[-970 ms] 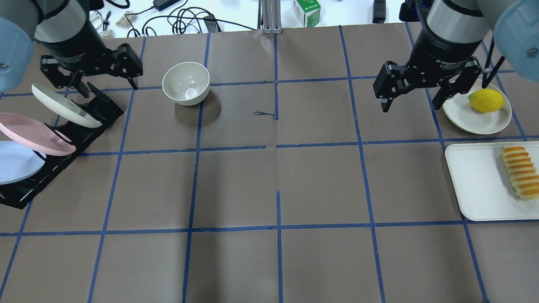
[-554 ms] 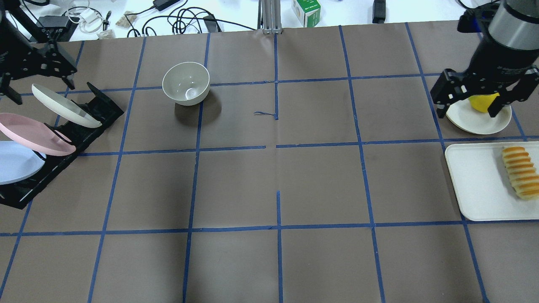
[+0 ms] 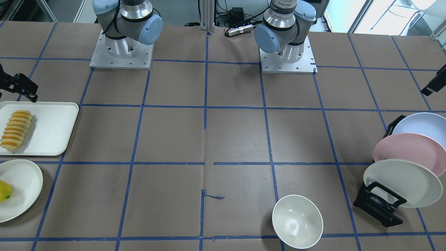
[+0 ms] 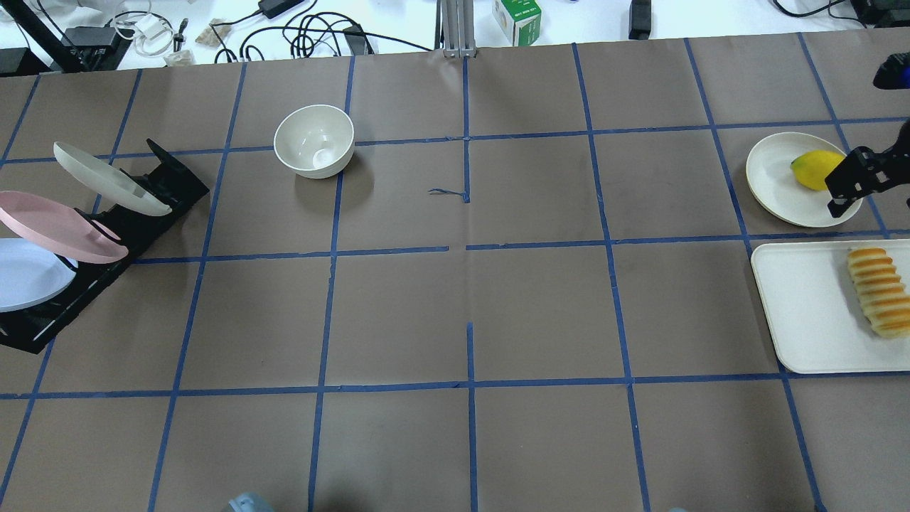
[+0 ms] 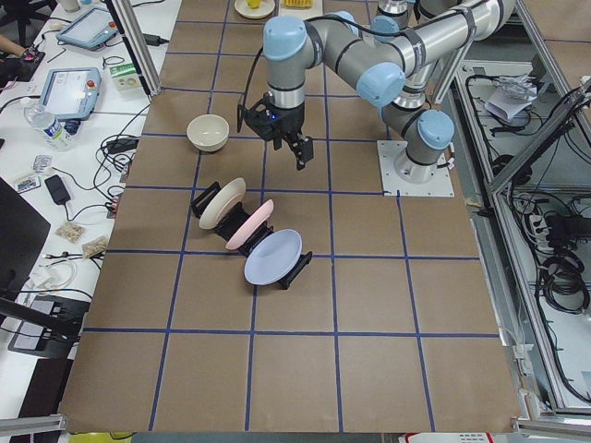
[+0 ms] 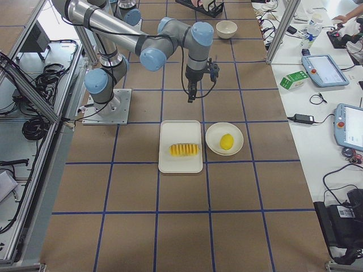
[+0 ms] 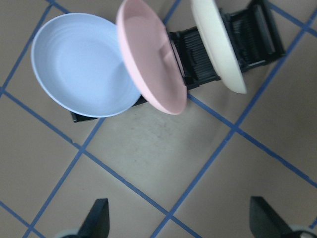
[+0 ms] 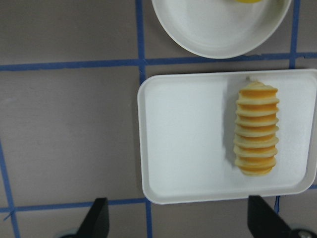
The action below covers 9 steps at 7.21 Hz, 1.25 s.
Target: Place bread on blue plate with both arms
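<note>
The bread [image 4: 878,291], a sliced yellow-orange loaf, lies on a white tray [image 4: 803,313] at the right edge. It also shows in the right wrist view [image 8: 256,130]. The blue plate [image 4: 25,274] stands tilted in a black rack [image 4: 121,235] at the left edge, nearest the robot, and shows in the left wrist view [image 7: 81,64]. My right gripper [image 8: 179,223] is open and empty, high over the tray; one of its fingers [image 4: 844,186] shows overhead. My left gripper [image 7: 181,223] is open and empty, high above the rack.
A pink plate [image 4: 57,226] and an off-white plate [image 4: 106,178] stand in the same rack behind the blue one. A lemon [image 4: 817,169] lies on a small off-white plate [image 4: 778,188] beyond the tray. A white bowl [image 4: 314,140] stands at the back left.
Both arms have swung outward. The left gripper has left the overhead view on the left. The right gripper has moved to the right edge, past the lemon plate. Both stay open.
</note>
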{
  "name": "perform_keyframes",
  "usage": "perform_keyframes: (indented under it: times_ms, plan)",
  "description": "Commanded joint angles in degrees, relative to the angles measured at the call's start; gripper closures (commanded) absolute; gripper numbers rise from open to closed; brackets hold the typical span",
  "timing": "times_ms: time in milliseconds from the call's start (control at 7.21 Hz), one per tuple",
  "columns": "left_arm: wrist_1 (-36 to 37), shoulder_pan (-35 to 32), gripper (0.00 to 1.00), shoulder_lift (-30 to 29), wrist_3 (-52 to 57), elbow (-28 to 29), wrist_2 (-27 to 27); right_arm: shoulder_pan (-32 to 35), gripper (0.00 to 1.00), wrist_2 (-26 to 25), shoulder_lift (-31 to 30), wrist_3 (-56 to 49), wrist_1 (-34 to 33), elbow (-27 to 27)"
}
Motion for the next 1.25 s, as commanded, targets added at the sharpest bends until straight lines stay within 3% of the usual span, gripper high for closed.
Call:
perform_keyframes:
  times_ms: [0, 277, 554, 832, 1109]
  plan:
    - [8.87, 6.91, 0.00, -5.45, 6.96, -2.79, -0.22, -6.99, 0.00, 0.11, 6.65, -6.44, -7.26, 1.18]
    - [10.85, 10.51, 0.00, -11.68, 6.99, -1.05, -0.31, -9.64, 0.00, 0.28, 12.37, -11.72, -17.88, 1.18]
    - [25.75, 10.88, 0.00, -18.10, 6.56, -0.16, -0.39, -12.72, 0.00, 0.81, 16.94, -12.90, -19.42, 1.18]
    - [26.07, 10.88, 0.00, -19.97, 6.29, -0.51, -3.63, -12.82, 0.00, 0.29, 19.50, -12.55, -21.71, 1.71]
    - [25.28, 11.06, 0.14, -19.98, 7.34, -0.68, -3.12, -13.25, 0.00, 0.46, 19.60, -12.90, -22.67, 5.38]
